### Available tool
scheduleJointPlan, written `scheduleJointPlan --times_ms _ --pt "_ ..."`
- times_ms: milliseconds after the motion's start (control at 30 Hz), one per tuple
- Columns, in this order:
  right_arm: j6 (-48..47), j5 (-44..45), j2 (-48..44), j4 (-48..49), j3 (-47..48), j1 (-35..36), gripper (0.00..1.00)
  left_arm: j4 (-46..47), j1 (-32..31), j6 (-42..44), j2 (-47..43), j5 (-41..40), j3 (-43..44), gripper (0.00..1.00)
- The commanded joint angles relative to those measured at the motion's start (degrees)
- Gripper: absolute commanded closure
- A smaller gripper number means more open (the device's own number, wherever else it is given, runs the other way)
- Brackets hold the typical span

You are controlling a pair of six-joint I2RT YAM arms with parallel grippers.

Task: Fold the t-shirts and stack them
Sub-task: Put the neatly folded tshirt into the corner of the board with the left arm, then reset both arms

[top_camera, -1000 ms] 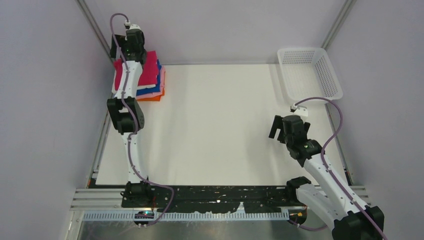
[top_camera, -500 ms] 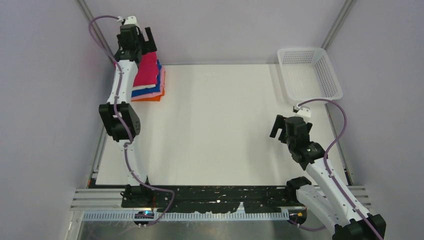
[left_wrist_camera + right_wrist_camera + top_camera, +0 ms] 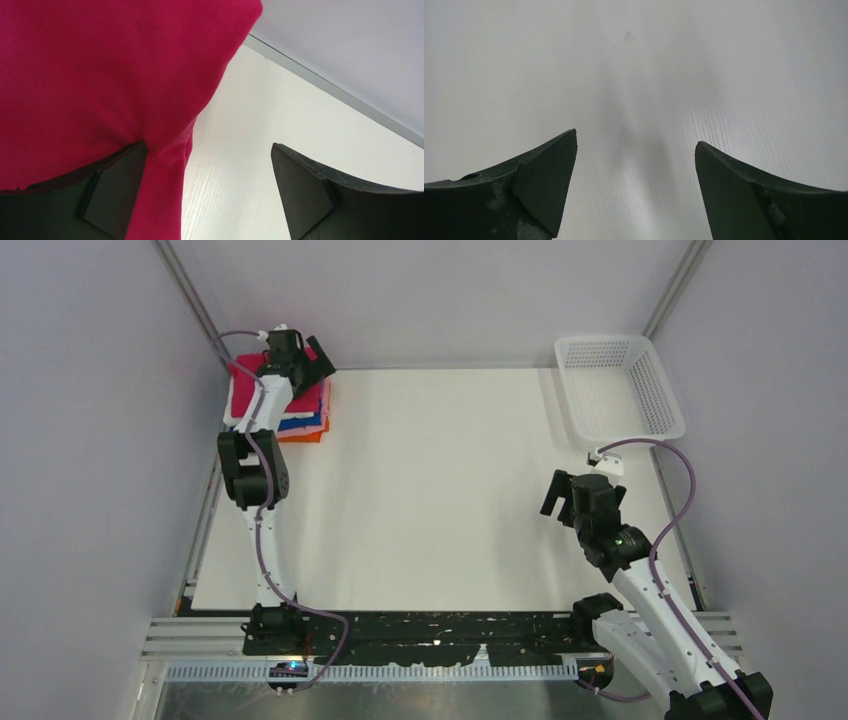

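My left claw [image 3: 209,146] is spread wide over the far left corner of the tabletop [image 3: 430,490] and holds nothing. One finger sits at the edge of the magenta t-shirt [image 3: 100,75], the other above bare surface. That shirt tops the folded stack of t-shirts [image 3: 305,425], with blue, pink and orange layers beneath. My right claw [image 3: 636,137] hangs spread and empty over the near right side, well apart from the white basket [image 3: 665,390] in the far right corner.

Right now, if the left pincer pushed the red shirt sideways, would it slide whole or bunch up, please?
The red shirt would probably bunch: its cloth creases beside the open left pincer. Lifted by one edge it would likely droop, being soft fabric with a wavy rim. It looks light, so a push might also shift the stack below.
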Motion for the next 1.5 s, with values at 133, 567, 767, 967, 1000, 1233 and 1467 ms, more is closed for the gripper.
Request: scheduleJointPlan --times_ms 133,567,767,967,1000,1233,1467 --pt "0.01 1.17 -1.08 1.51 -0.17 -0.31 0.05 3.47 0.08 -7.26 2.49 5.89 0.44 0.00" --pt "0.11 0.08 -5.78 3.84 -0.40 -0.19 0.05 1.86 -6.28 2.24 -19.92 2.01 -7.89 0.01" --pt "1.13 -2.75 -8.35 7.34 -2.65 -0.23 0.05 7.01 -11.05 5.49 -47.51 -1.24 -38.81 0.00" --pt "2.87 -2.55 -11.09 11.25 -7.93 -0.24 0.05 13.51 -18.04 2.93 -75.00 -4.70 -73.50 0.00" --pt "3.16 -2.47 -11.37 12.26 -8.60 -0.29 0.05 12.89 -19.32 2.51 -78.67 -5.81 -77.49 0.00" --pt "4.85 0.08 -13.51 11.83 -10.26 -0.26 0.05 8.36 -20.88 0.80 -92.60 -10.46 -90.46 0.00" --pt "4.70 0.94 -14.43 11.47 -10.45 -0.20 0.05 5.54 -20.87 2.27 -95.61 -13.91 -90.43 0.00"
